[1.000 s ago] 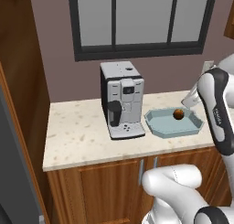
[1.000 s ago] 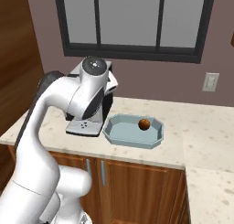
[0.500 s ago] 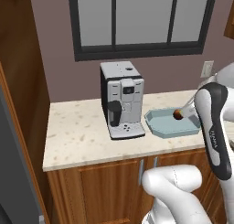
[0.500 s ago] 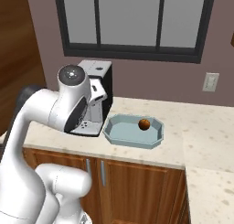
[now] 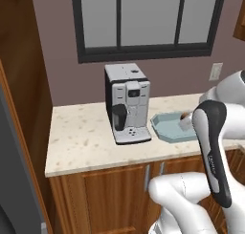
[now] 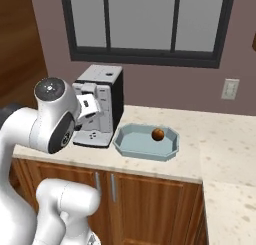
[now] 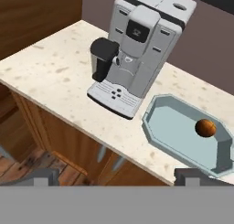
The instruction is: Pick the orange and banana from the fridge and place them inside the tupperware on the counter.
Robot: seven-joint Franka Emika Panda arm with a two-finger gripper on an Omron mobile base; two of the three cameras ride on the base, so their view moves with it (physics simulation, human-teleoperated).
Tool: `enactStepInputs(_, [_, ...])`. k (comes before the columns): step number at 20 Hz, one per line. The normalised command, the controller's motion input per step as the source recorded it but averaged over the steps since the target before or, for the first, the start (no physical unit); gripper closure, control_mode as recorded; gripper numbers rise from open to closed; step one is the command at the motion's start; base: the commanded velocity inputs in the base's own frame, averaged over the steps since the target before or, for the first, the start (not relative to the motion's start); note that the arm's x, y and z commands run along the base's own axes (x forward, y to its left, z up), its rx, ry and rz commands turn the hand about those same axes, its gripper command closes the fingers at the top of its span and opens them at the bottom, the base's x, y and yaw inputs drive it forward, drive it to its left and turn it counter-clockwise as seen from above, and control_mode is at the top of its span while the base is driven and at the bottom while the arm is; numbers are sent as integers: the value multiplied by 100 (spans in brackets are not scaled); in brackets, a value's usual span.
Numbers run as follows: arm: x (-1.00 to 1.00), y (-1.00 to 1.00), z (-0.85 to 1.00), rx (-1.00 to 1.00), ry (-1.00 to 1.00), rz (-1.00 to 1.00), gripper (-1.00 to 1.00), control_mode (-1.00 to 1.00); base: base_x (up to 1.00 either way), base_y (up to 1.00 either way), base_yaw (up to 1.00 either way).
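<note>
The orange [image 6: 158,134] lies in the far right part of the pale blue-grey tupperware [image 6: 145,150] on the beige counter [image 6: 227,139]. In the hand view the orange [image 7: 205,127] rests inside the tupperware [image 7: 154,125], and my gripper [image 7: 121,177] hangs open and empty, out in front of the counter [image 7: 50,77] edge and above the cabinet doors. Its two fingertips [image 7: 45,175] stand far apart. From the left base view my arm covers the right part of the tupperware [image 5: 165,128], and just a sliver of the orange [image 5: 184,116] shows. The banana is out of view.
A white-and-black coffee machine [image 5: 128,109] stands on the counter just left of the tray, also seen as the coffee machine [image 7: 137,40]. Brown cabinets with slim handles [image 6: 112,188] run below. A window [image 6: 145,24] sits behind. A dark grey slab [image 5: 12,180] borders the far left.
My arm has swung back and to the left, away from above the tray. The orange and the tray have stayed where they were.
</note>
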Motion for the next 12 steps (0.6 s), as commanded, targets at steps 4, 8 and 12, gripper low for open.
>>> enactStepInputs(4, [0, 0, 0, 0, 0, 0, -100, 100, -67, 0, 0])
enactStepInputs(8, [0, 0, 0, 0, 0, 0, -100, 100, -96, 0, 0])
enactStepInputs(12, [0, 0, 0, 0, 0, 0, -100, 100, -100, 0, 0])
